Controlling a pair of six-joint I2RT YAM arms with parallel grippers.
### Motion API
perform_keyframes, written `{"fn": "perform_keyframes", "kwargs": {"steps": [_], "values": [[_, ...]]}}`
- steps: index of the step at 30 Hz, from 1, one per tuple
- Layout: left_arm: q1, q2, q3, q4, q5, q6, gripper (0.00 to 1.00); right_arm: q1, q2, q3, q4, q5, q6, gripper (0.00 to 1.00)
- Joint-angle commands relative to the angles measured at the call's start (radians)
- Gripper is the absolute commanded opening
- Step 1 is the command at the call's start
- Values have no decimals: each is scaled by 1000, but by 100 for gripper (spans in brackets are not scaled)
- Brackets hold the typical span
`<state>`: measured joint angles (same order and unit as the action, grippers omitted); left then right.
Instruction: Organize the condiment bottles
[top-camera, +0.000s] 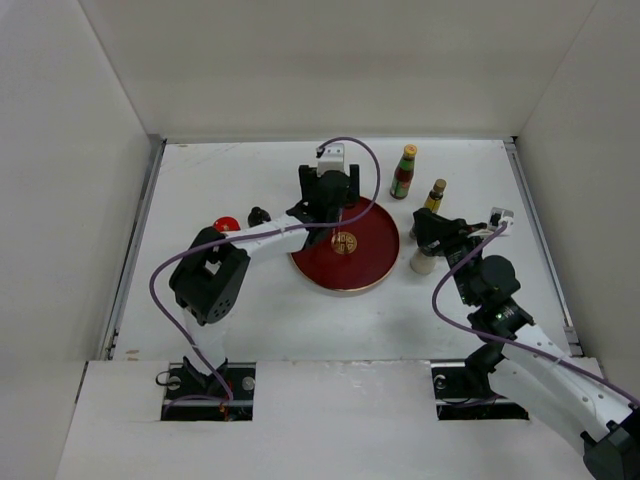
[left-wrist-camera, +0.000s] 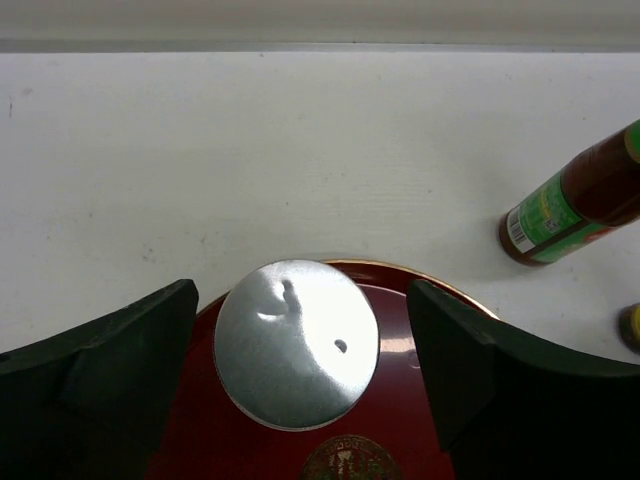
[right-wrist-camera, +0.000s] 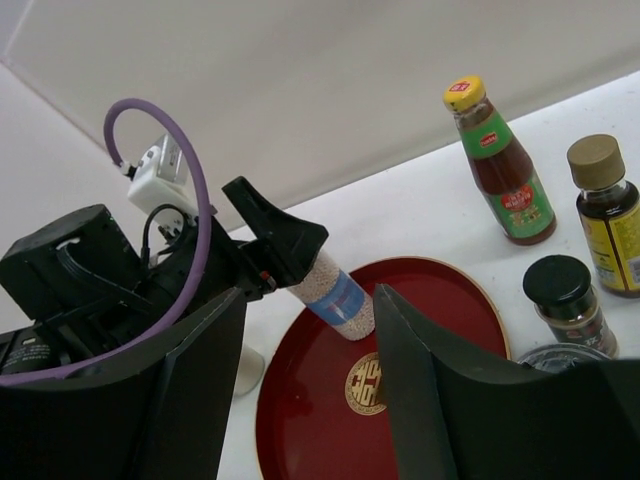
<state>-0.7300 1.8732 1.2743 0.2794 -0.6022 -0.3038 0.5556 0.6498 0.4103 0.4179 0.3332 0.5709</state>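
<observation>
Illegibly labelled sauce bottle (right-wrist-camera: 503, 175) near gold-emblemed tray (right-wrist-camera: 305, 420)

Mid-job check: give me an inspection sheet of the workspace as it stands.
Surface: white table, red tray at centre.
Job's things: silver-lidded jar on tray; sauce bottle, slim bottle, black-capped jar right of it; red-lidded jar, small dark jar left.
Clutter: nothing seen.
Grippers: left gripper open around silver-lidded jar; right gripper open, empty.
Cables: purple cable looped along each arm.
Surroundings: white walls on three sides.
</observation>
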Motion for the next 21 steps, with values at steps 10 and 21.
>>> {"fn": "perform_keyframes", "kwargs": {"steps": [10,21], "values": [[1,-529,-309,-63,-106,-40,86,-3,7,7,18,7,6,64],[109,-787,-539,-230,-192,-130,78,-3,48,21,16,-14,3,66]]}}
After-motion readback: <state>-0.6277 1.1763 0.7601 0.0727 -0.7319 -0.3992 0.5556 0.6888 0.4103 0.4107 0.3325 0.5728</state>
